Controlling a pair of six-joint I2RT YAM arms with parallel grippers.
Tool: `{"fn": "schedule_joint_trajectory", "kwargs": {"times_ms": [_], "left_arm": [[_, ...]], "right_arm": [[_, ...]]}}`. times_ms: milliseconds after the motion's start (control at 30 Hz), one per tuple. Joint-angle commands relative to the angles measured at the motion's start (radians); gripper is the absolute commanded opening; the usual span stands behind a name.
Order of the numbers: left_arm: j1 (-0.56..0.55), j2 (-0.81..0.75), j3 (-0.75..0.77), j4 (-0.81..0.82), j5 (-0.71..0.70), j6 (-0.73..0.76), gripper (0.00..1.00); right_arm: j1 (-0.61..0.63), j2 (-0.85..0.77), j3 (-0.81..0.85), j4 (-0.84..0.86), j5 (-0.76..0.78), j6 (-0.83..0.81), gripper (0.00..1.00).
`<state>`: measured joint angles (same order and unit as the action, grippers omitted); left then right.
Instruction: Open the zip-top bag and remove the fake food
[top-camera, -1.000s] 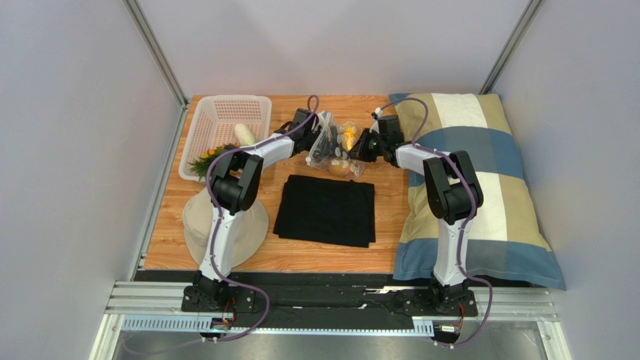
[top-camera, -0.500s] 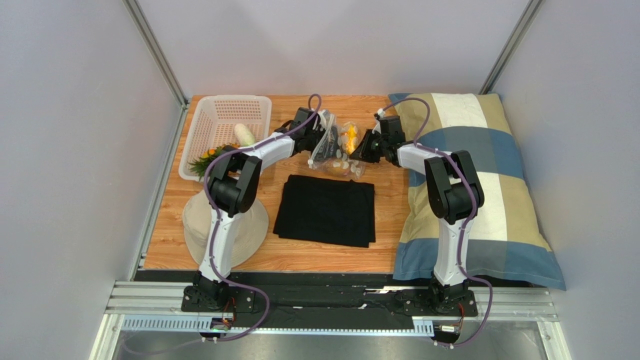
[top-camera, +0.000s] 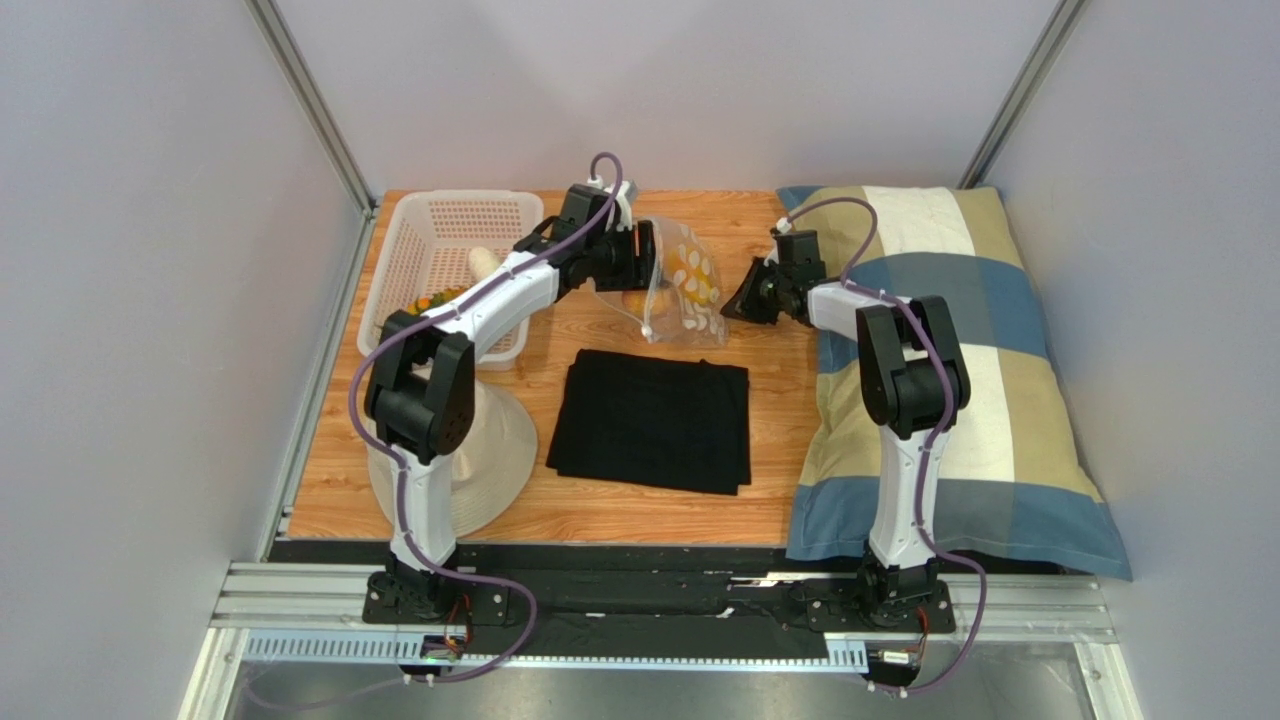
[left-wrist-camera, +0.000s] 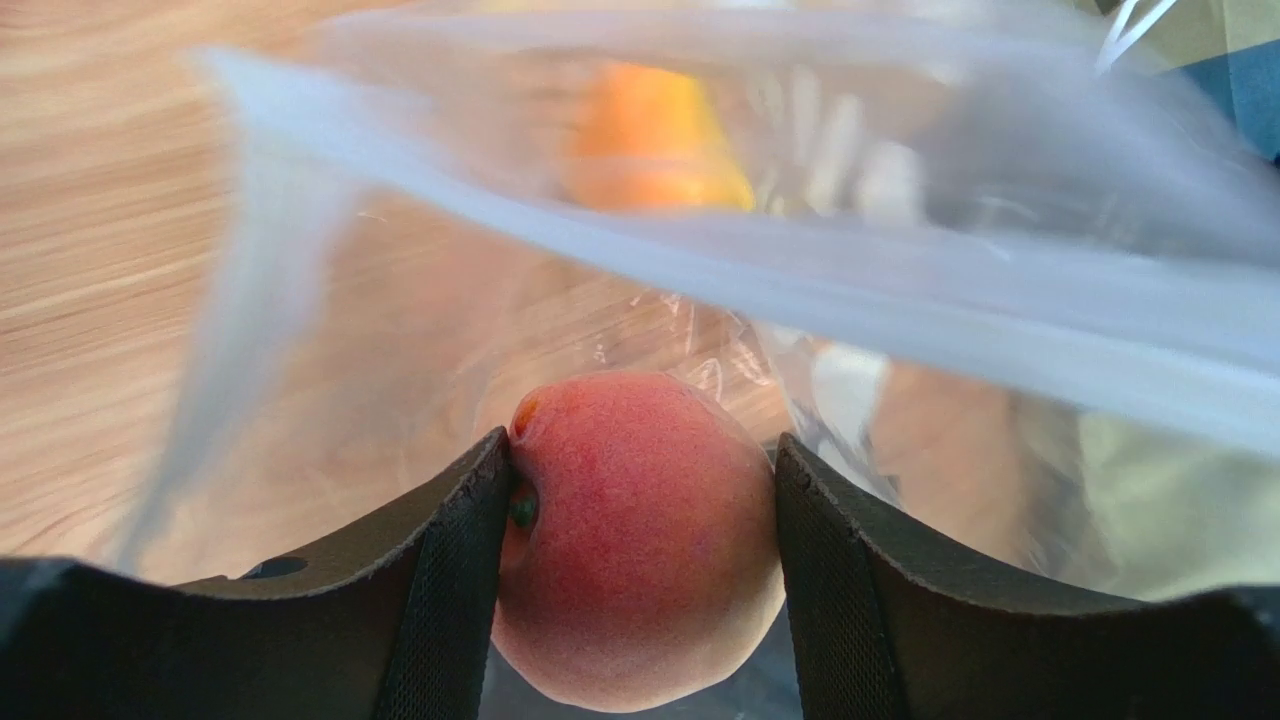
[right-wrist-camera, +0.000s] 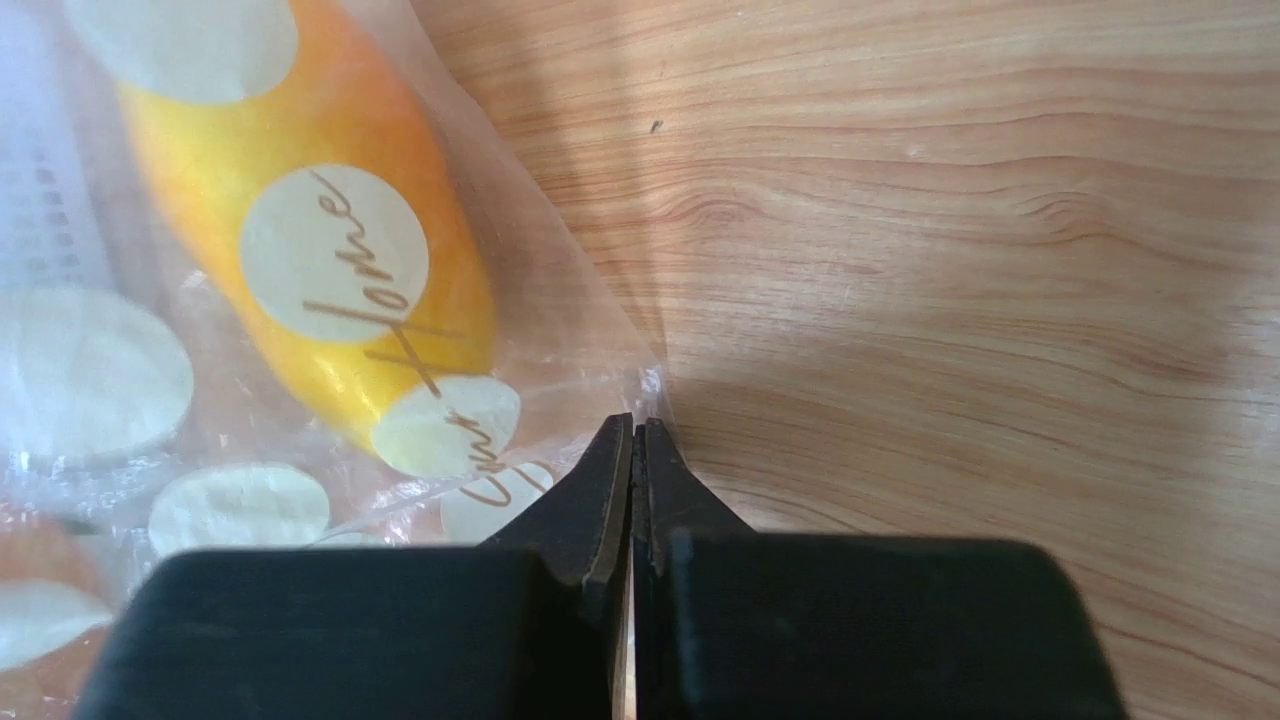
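Outside one zip-top bag (top-camera: 684, 288), left gripper (left-wrist-camera: 643, 453) clamps one peach (left-wrist-camera: 639, 578).

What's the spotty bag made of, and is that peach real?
The bag looks like thin, glossy, see-through plastic: it crinkles, and fruit shows through between its white dots. The peach is probably matte plastic: its skin looks very smooth and even, though the look alone can't rule out a real one.

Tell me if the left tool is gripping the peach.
Yes, the peach sits clamped between the fingers of the left tool.
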<state>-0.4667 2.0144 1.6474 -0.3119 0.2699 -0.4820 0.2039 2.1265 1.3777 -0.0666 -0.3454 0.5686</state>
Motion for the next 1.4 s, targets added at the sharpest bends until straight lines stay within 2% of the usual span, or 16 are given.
{"fn": "schedule_joint_trajectory", "kwargs": {"times_ms": [0,100,267,333,500,567,667,833,867,1067,1100,1167,1200,1233,1300,1367], "left_arm": [[0.003,-0.126,0.006,-0.102,-0.122,0.081,0.00],[0.014,-0.189,0.014,-0.160,-0.149,0.115,0.00],[0.054,-0.200,0.046,-0.199,-0.057,0.102,0.00],[0.054,-0.224,0.057,-0.245,-0.144,0.099,0.00],[0.108,-0.398,-0.009,-0.306,-0.507,0.037,0.00],[0.137,-0.500,-0.164,-0.238,-0.614,0.011,0.00],[0.256,-0.658,-0.344,-0.070,-0.601,-0.065,0.00],[0.413,-0.507,-0.272,-0.090,-0.450,-0.118,0.00],[0.421,-0.470,-0.224,-0.089,-0.395,-0.112,0.00],[0.454,-0.238,-0.052,-0.070,-0.371,-0.066,0.00],[0.457,-0.177,-0.019,-0.100,-0.365,-0.067,0.04],[0.459,-0.119,0.081,-0.166,-0.342,-0.063,0.23],[0.458,-0.093,0.095,-0.170,-0.334,-0.053,0.37],[0.458,-0.094,0.088,-0.170,-0.334,-0.055,0.60],[0.456,-0.121,0.057,-0.156,-0.350,-0.063,0.88],[0.451,-0.153,-0.003,-0.145,-0.373,-0.063,0.97]], "right_arm": [[-0.008,0.013,0.034,-0.004,0.023,-0.013,0.00],[-0.009,0.021,0.040,-0.009,0.016,-0.013,0.00],[-0.011,-0.011,0.009,0.047,-0.032,-0.007,0.00],[-0.009,-0.039,-0.009,0.048,-0.012,-0.022,0.00],[-0.012,-0.034,-0.014,0.086,-0.029,-0.021,0.00],[-0.011,-0.036,-0.029,0.116,-0.055,-0.003,0.00],[-0.012,-0.046,-0.042,0.139,-0.063,0.001,0.00],[-0.014,-0.063,-0.051,0.137,-0.060,-0.018,0.00],[-0.014,-0.068,-0.055,0.143,-0.064,-0.018,0.00],[-0.014,-0.080,-0.068,0.168,-0.069,-0.022,0.00],[-0.017,-0.079,-0.068,0.168,-0.070,-0.021,0.00],[-0.015,-0.076,-0.063,0.168,-0.082,-0.019,0.00],[-0.015,-0.074,-0.062,0.169,-0.087,-0.019,0.00],[-0.015,-0.076,-0.062,0.171,-0.092,-0.019,0.00],[-0.015,-0.080,-0.065,0.169,-0.090,-0.021,0.00],[-0.017,-0.082,-0.062,0.168,-0.087,-0.026,0.00]]}}
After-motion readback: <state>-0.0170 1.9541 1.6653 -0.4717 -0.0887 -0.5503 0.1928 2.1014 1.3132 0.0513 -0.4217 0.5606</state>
